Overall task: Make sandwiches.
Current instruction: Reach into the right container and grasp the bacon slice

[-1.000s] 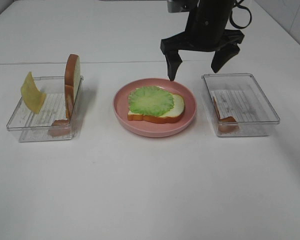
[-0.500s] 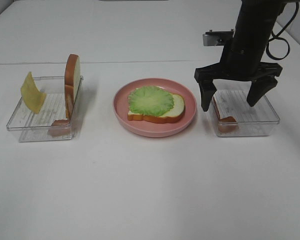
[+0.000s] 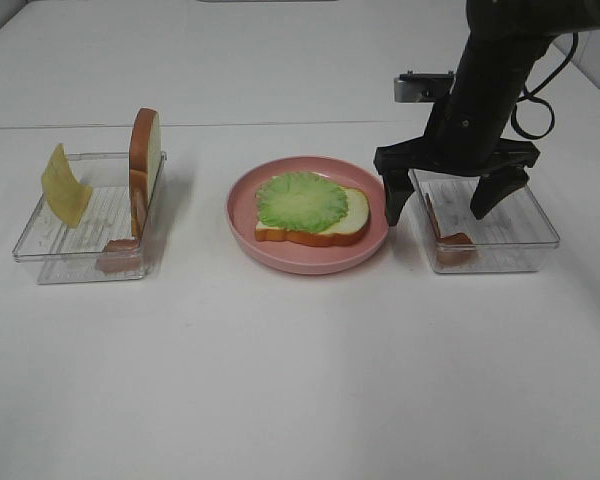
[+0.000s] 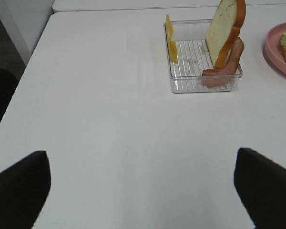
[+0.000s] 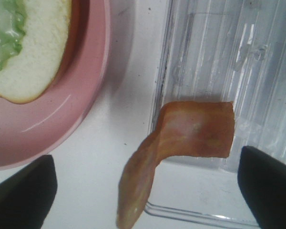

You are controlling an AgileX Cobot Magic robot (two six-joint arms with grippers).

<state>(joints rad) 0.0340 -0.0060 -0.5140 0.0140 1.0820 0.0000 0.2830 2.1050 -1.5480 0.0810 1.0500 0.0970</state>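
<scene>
Now the right end effector [image 3: 437,212] hangs spread wide, gripping nothing, over the plate-side edge of the right tray [image 3: 500,258], seemingly straddling its curled meat strip [image 5: 195,133]; the lettuce leaf [image 3: 302,198] lies on a bread slice [image 3: 354,216] in the pink plate [image 3: 310,262]; the left end effector [image 4: 143,191] is likewise spread and empty.

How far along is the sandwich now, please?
Done: a bread slice topped with lettuce lies on the pink plate. In hand: the open right gripper hangs over the meat strip in the right tray, gripping nothing. To do: that meat, then the cheese slice and second bread slice from the left tray.
</scene>
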